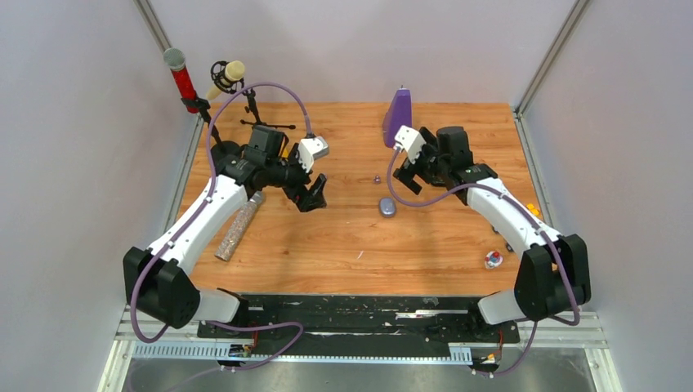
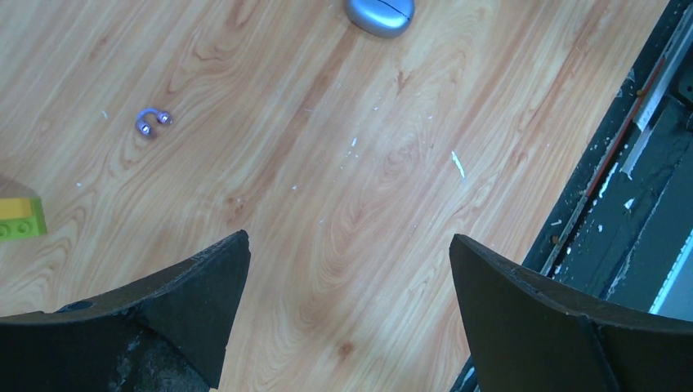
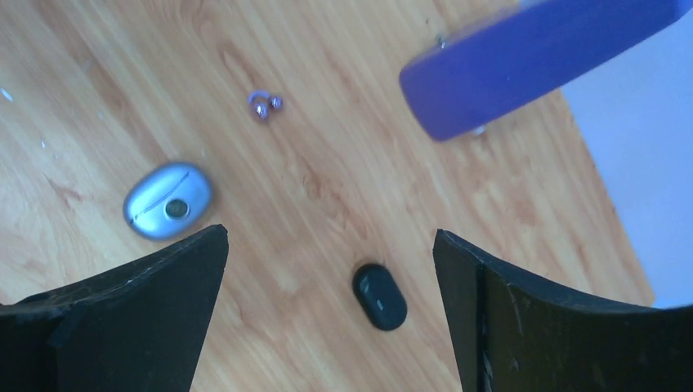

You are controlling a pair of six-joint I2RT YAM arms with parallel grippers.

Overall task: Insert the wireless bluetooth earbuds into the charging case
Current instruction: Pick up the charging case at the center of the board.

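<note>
A pale purple pair of earbuds (image 1: 377, 178) lies on the wooden table, also in the left wrist view (image 2: 152, 120) and the right wrist view (image 3: 264, 103). A shut silver-blue oval case (image 1: 387, 207) lies just in front of them; it also shows in both wrist views (image 2: 380, 12) (image 3: 167, 200). A shut black oval case (image 3: 379, 296) lies on the wood below my right gripper (image 3: 329, 233), which is open and empty above it (image 1: 409, 175). My left gripper (image 1: 313, 196) is open and empty (image 2: 347, 241), left of the silver case. The black earbuds are out of view.
A tall purple object (image 1: 398, 117) stands at the back, near the right gripper (image 3: 539, 57). A glittery tube (image 1: 239, 226) lies under the left arm. Microphones (image 1: 181, 77) stand at the back left. A yellow-green brick (image 2: 20, 219) and a small red-white item (image 1: 493, 260) lie about.
</note>
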